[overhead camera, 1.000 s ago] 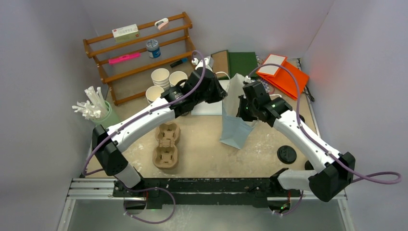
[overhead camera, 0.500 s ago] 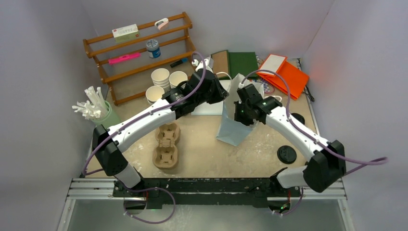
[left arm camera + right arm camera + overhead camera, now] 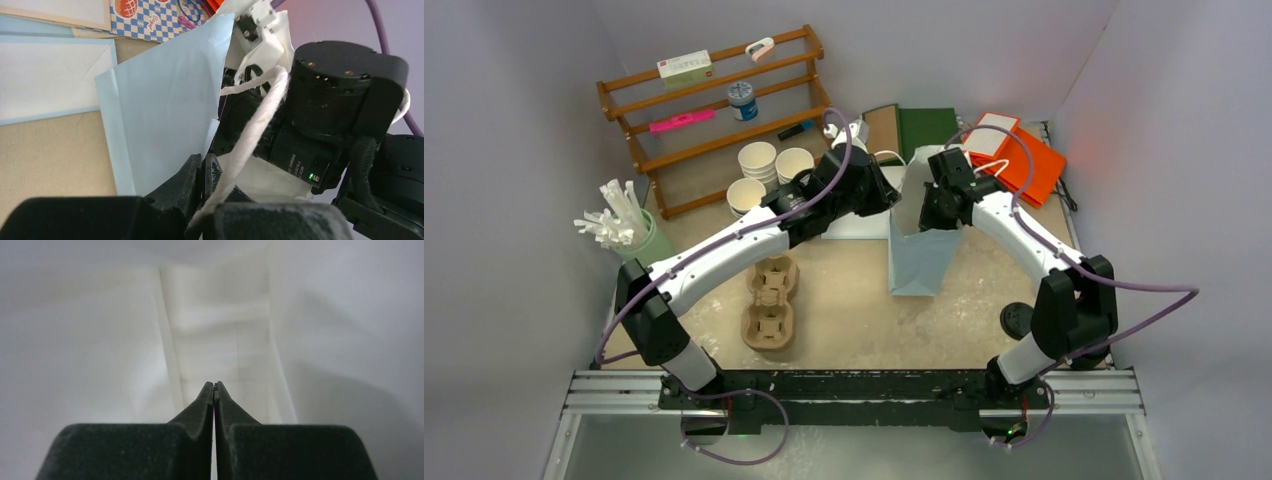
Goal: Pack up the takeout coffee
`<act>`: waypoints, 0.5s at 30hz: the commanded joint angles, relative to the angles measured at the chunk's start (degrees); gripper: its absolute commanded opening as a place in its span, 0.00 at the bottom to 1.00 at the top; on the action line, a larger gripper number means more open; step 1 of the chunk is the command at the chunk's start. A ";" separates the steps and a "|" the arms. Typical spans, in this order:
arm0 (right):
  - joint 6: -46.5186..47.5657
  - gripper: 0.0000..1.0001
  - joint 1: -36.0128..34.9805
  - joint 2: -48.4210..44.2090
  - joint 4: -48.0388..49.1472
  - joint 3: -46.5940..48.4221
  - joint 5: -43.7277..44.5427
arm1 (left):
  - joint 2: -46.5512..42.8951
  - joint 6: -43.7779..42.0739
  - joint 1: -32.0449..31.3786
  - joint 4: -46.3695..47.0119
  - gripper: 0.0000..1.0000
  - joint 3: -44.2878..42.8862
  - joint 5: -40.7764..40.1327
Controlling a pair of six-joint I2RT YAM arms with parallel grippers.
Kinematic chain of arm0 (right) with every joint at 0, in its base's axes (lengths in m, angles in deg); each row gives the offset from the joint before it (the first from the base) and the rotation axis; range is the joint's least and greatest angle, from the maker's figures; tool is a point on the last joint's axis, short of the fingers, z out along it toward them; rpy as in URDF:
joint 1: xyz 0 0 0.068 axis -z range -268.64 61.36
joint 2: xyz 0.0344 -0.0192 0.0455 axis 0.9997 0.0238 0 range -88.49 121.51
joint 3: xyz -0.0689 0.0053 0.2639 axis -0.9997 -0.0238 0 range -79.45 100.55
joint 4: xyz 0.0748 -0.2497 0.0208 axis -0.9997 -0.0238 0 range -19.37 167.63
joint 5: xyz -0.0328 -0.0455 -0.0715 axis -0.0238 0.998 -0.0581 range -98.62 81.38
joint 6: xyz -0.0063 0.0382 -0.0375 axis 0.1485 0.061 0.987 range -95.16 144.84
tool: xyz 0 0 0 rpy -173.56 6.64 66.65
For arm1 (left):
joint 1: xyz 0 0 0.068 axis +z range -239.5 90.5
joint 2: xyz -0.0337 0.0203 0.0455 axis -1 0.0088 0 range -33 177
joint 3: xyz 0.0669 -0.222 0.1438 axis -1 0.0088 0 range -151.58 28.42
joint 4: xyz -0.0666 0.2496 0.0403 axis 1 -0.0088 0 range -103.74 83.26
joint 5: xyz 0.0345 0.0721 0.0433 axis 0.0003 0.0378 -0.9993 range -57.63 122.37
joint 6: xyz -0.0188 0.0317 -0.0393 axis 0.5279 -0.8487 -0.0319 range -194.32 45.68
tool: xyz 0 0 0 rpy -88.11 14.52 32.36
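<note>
Only the left wrist view shows the left gripper (image 3: pixel 203 167) pinched shut on the paper bag's (image 3: pixel 165 105) rim; overhead, that arm stretches to the bag's rim. Jaws together and empty, the right gripper (image 3: pixel 214 390) dips inside the bag. Where the takeout coffee sits, no view tells

no wording reads clearly. the blue-checked paper (image 3: pixel 145 20) on the bench bears an orange round logo and red-orange script, both too small to read. white print on the black wrist housing (image 3: pixel 300 167) is blurred. the rack's white box (image 3: pixel 684 66) has an illegible red label.
</note>
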 commanded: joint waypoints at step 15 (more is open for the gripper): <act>5.60 0.00 -0.02 -5.01 6.33 -5.07 1.12 | -8.02 -4.11 0.14 -9.99 0.72 -2.92 -6.66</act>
